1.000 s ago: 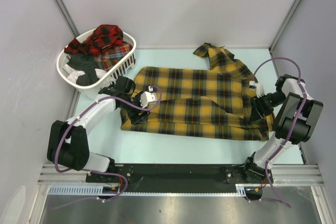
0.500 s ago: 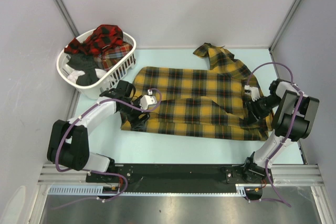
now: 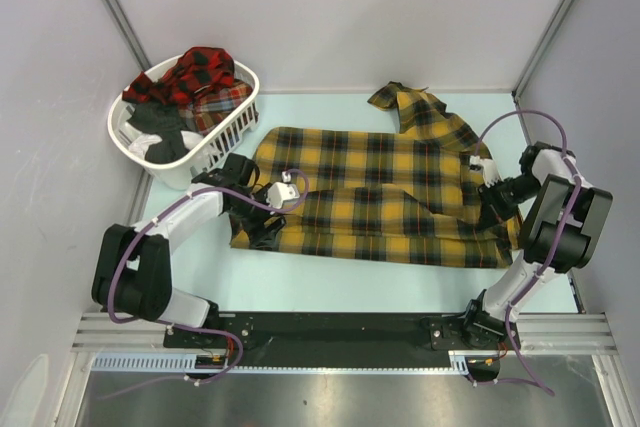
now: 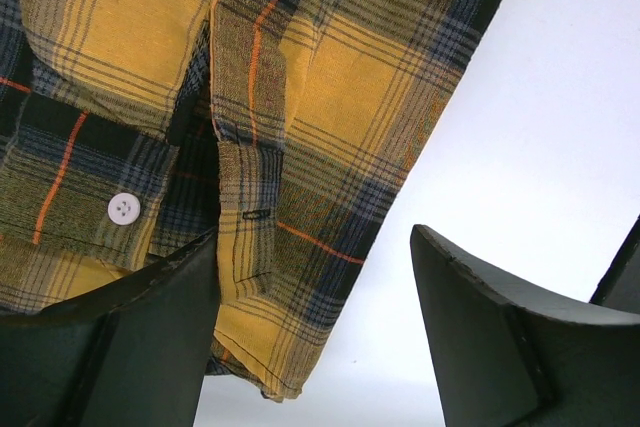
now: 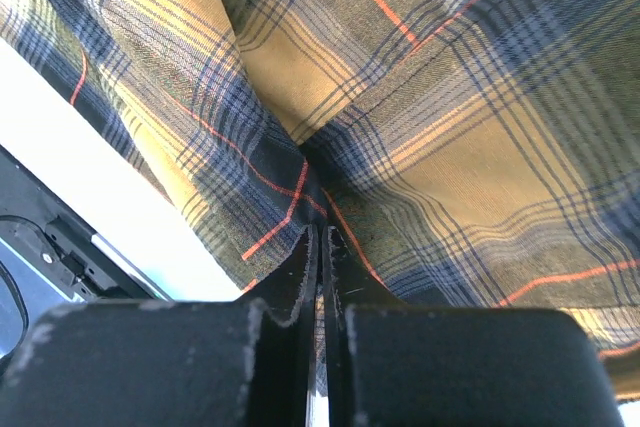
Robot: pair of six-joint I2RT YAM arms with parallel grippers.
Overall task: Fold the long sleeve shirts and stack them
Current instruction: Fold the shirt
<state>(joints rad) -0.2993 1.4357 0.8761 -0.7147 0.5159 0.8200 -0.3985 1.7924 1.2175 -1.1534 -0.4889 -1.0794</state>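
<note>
Loosely, red-and-black plaid shirts (image 3: 197,71) in white basket (image 3: 228,131).

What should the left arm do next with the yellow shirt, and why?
Probably close the left pincer on the yellow shirt at its near edge. That pincer stands open with the shirt's edge between its fingers, while the right pincer is shut on the shirt's other side, so both ends could then lift together.

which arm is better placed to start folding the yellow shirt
Right, probably: the right gripper is shut on the yellow shirt; the left gripper is open at its left edge, holding nothing.
</note>
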